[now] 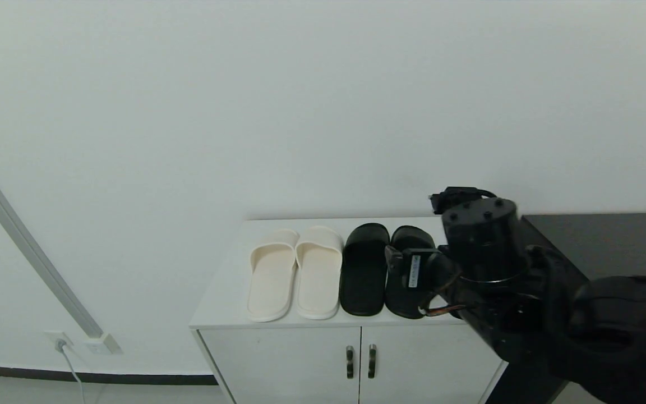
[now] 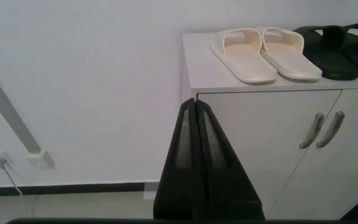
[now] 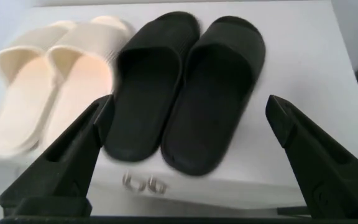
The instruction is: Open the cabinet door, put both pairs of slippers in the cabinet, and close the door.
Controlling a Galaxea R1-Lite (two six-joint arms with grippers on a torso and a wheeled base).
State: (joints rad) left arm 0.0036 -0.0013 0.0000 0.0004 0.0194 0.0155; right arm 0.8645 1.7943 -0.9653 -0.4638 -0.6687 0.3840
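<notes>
A white cabinet [image 1: 219, 306] stands against the wall with both doors shut, its two handles [image 1: 360, 361] meeting at the centre. On its top lie a cream pair of slippers [image 1: 295, 273] and, to the right, a black pair [image 1: 382, 269], toes toward the wall. My right arm [image 1: 483, 247] hangs over the top's right end. Its gripper [image 3: 189, 106] is open above the black pair [image 3: 185, 87], with nothing held. My left gripper [image 2: 196, 155] is shut and empty, low and to the left of the cabinet [image 2: 194, 71], short of the door handles [image 2: 324, 129].
A dark surface [image 1: 609, 235] adjoins the cabinet on the right. On the wall to the left run a slanted grey conduit [image 1: 20, 235] and a socket with a plugged cable [image 1: 58, 340]. Open floor lies left of the cabinet.
</notes>
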